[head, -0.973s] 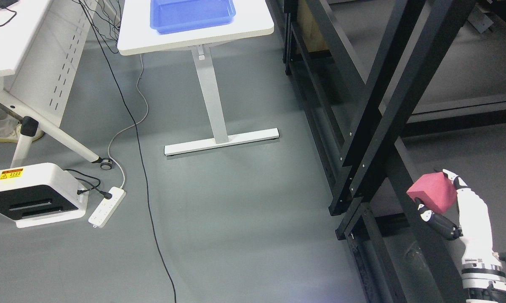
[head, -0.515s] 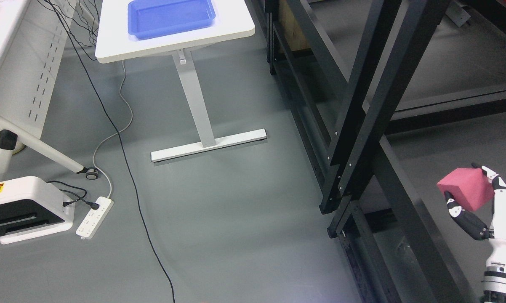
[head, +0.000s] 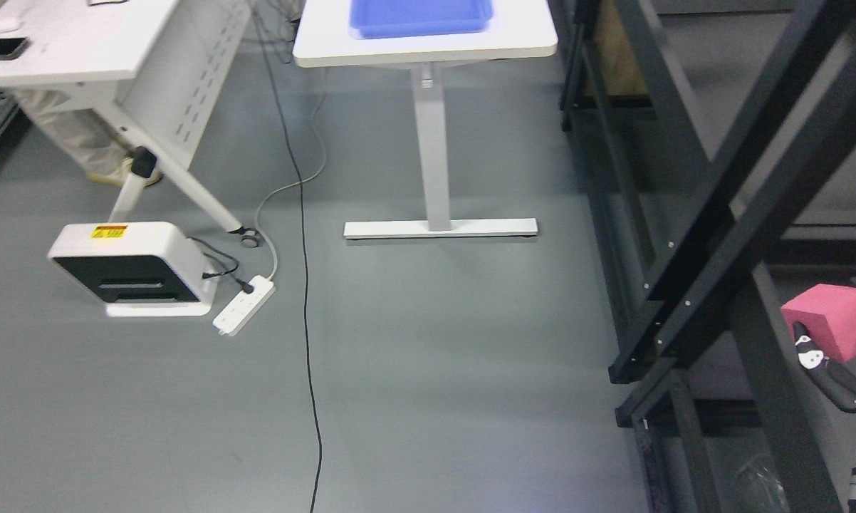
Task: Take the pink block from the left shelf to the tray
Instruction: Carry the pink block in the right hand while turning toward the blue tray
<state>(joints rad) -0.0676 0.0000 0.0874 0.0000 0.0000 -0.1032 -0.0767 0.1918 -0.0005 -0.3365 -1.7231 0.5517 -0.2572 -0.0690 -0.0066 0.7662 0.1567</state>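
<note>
Right hand [head: 844, 349] pinching pink foam cube [head: 830, 318] between thumb and fingers at far right edge, beside black metal shelf frame [head: 727, 235], held clear for carrying; blue plastic tray [head: 419, 21] waits on white table [head: 428, 46], well apart; left hand unseen

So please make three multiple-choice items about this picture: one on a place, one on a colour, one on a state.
1. Where is the blue tray?
A. on the floor
B. on the white table
C. in the black shelf frame

2. What colour is the block?
A. green
B. yellow
C. pink

3. What is the right hand doing?
A. holding the block
B. hanging open and empty
C. touching the tray

Key: 1 B, the tray rests on the tabletop; 2 C, its faces are pink; 3 A, a finger curls under the block.
</note>
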